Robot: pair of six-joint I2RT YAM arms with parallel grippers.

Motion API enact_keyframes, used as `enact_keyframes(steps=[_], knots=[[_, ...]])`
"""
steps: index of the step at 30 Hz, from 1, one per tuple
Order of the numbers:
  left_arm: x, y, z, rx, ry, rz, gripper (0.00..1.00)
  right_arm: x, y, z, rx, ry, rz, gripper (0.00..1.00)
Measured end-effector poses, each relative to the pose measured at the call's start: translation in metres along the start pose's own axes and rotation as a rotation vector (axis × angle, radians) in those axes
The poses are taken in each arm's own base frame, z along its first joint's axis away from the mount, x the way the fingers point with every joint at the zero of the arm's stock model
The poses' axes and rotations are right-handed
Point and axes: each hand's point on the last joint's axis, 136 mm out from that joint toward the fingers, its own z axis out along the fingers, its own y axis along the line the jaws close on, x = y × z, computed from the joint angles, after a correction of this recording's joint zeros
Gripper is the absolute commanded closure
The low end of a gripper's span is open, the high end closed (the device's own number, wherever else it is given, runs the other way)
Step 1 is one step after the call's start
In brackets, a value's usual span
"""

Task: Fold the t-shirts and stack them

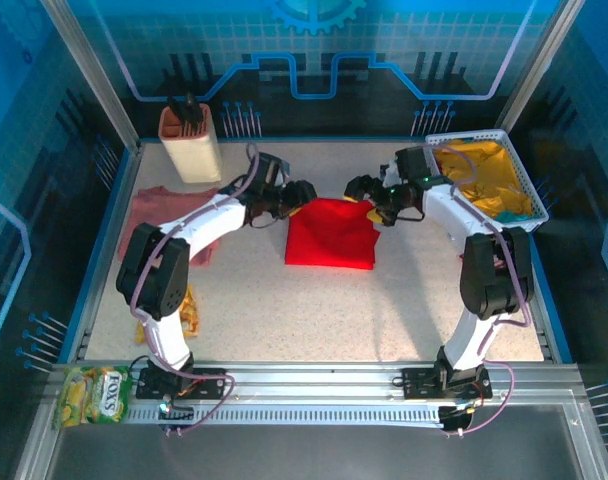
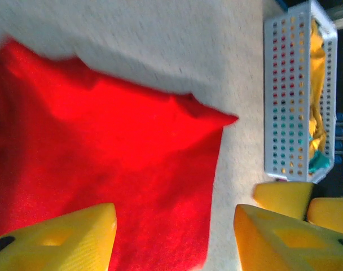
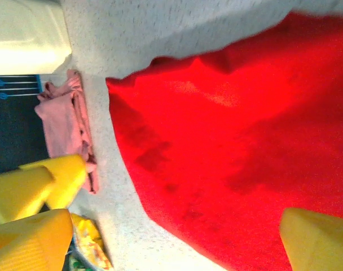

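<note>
The red t-shirt (image 1: 329,235) lies folded into a rough square in the middle of the table, its back-right corner pulled to a point. A dusty-pink t-shirt (image 1: 169,212) lies crumpled at the left. My left gripper (image 1: 296,197) hovers at the red shirt's back-left corner and my right gripper (image 1: 369,195) at its back-right corner. In the left wrist view the gripper (image 2: 174,237) is open over the red cloth (image 2: 104,158), nothing between its fingers (image 2: 64,240). The right gripper (image 3: 174,240) is open too, above the red shirt (image 3: 233,141), with the pink shirt (image 3: 64,124) beyond.
A white perforated basket (image 1: 532,190) with yellow cloth stands at the back right, also seen in the left wrist view (image 2: 287,96). A beige container (image 1: 191,145) stands at the back left. A yellow snack wrapper (image 1: 189,310) lies near the left arm, and a candy bag (image 1: 94,392) lies on the front rail.
</note>
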Motion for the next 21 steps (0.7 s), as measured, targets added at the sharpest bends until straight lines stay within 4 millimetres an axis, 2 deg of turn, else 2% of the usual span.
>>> enact_keyframes(steps=[3, 9, 12, 18, 21], knots=[[0.019, 0.007, 0.016, 0.011, 0.046, -0.046, 0.42, 0.021, -0.008, 0.02, -0.031, 0.039, 0.027, 0.05], [0.021, 0.043, 0.04, -0.027, 0.059, -0.107, 0.42, 0.038, -0.032, 0.049, -0.088, 0.066, 0.055, 0.06], [0.009, 0.06, 0.037, -0.048, 0.04, -0.132, 0.41, 0.043, -0.042, 0.053, -0.104, 0.07, 0.061, 0.06], [-0.031, 0.094, 0.025, -0.113, 0.001, -0.138, 0.44, 0.04, -0.041, 0.051, -0.127, 0.057, 0.043, 0.07], [-0.041, 0.109, 0.018, -0.147, -0.001, -0.129, 0.43, 0.038, -0.042, 0.05, -0.132, 0.055, 0.034, 0.07]])
